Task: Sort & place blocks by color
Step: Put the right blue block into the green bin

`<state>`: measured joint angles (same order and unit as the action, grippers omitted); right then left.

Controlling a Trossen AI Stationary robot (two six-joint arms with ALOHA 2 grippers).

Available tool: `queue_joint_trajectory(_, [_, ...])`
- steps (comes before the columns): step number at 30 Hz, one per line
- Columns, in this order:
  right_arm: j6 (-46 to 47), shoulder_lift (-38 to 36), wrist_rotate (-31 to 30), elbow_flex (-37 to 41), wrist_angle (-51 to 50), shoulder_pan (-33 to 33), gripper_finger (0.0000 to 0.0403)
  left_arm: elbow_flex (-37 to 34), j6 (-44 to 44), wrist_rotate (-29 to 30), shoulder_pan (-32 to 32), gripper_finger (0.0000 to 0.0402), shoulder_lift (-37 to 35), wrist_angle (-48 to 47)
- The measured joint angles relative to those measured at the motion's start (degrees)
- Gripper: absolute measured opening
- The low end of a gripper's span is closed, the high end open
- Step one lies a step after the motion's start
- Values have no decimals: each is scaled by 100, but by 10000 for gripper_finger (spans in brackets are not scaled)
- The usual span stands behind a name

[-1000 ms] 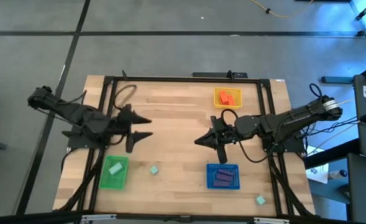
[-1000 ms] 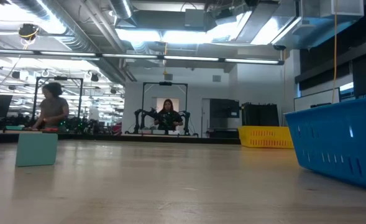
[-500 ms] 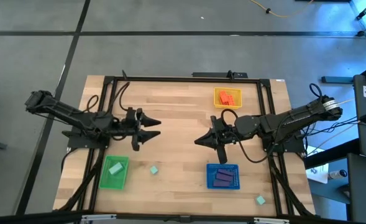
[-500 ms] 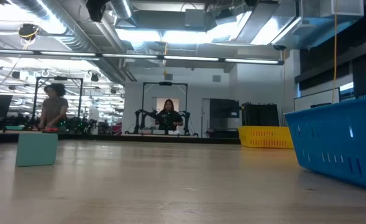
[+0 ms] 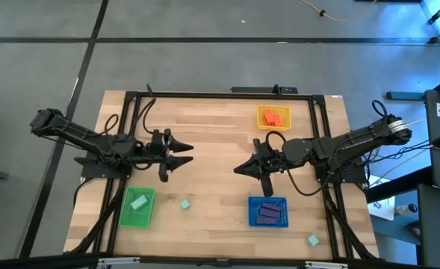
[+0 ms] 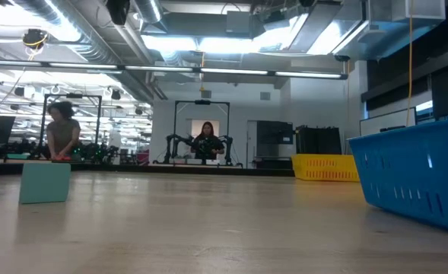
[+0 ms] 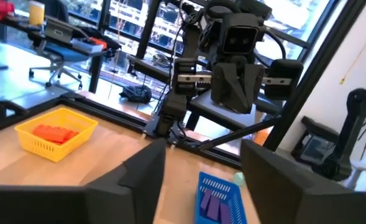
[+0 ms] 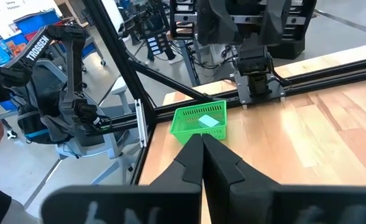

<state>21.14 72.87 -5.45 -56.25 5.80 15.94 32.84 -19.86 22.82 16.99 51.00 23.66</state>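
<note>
- Nearest the table's front edge, two pale mint blocks lie loose: one mint cube (image 5: 184,203) on bare wood between the green tray (image 5: 137,207) and the blue tray (image 5: 268,211), and a second mint block (image 5: 312,240) at the front right corner, inside the black frame rail.
- Sorting looks nearly done, judging by the trays: one mint block (image 5: 138,202) already lies in the green tray, purple blocks (image 5: 267,214) fill the blue one, and the orange-red blocks (image 5: 273,117) sit in the yellow tray (image 5: 273,116) at the far side.
- So the step in hand, as I read it, is fetching the last mint pieces; the next move calls for a hand to drop over the loose cube and carry it the short way into the green tray.
- Mid-table now: the left hand (image 5: 176,152) hovers above bare wood, fingers half open and holding nothing, the nearer candidate for that cube.
- Facing it, the right hand (image 5: 246,169) hangs just beyond the blue tray, its fingers pressed together with nothing between them, touching no block.
- From the right wrist view, the green tray and its mint block show well apart, past the closed fingertips.
</note>
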Motion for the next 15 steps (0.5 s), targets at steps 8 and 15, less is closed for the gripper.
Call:
queue_joint_trajectory(8, [-46, 2, -88, 0, 0, 1, 0, 0, 439, -291, 4, 39, 0, -54])
queue_joint_trajectory(15, [-46, 2, -97, 0, 2, 1, 0, 0, 374, -386, 4, 2, 0, -157])
